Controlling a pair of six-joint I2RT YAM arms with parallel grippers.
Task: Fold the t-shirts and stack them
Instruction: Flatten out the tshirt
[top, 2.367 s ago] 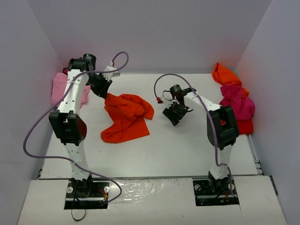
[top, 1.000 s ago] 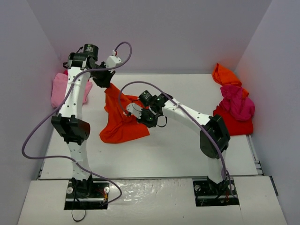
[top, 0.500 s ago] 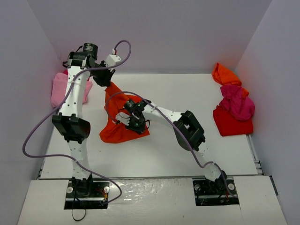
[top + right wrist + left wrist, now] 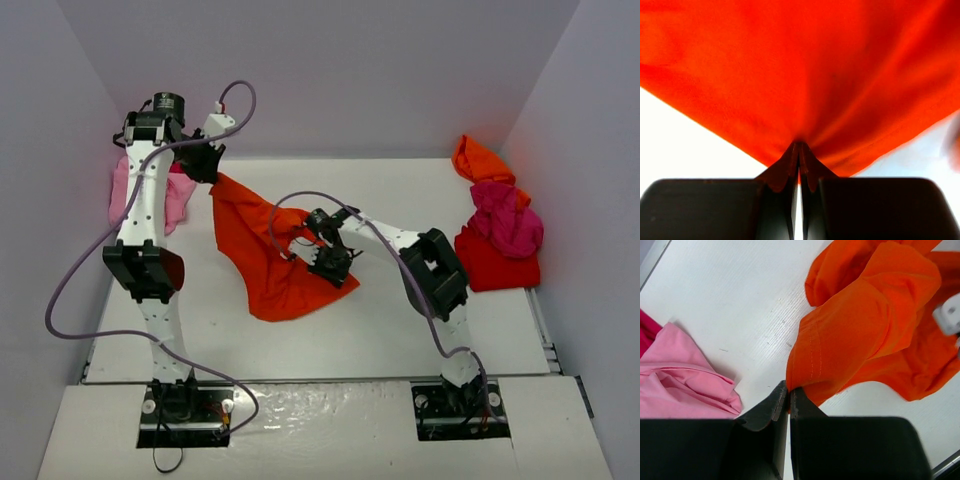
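The left claw (image 4: 207, 168) was clenched on a hemmed corner of the orange-red tee (image 4: 272, 262), its tips pressed together with the cloth pinched between them, as the left wrist view showed (image 4: 788, 388). It held that corner up at the far left of the bench (image 4: 380, 325). The right claw (image 4: 331, 263) was likewise shut tight on the same tee; in the right wrist view its tips (image 4: 799, 146) met on a gathered fold of the cloth (image 4: 800, 65). Between the two claws the tee hung stretched in a slanted sheet, its lower part drooping to the bench near the middle.

A pink tee (image 4: 122, 192) lay crumpled at the far left, just beside the left claw, touched by neither claw. At the far right an orange tee (image 4: 480, 160), a magenta tee (image 4: 505, 222) and a red tee (image 4: 490, 267) lay heaped together against the wall, well apart from both claws.
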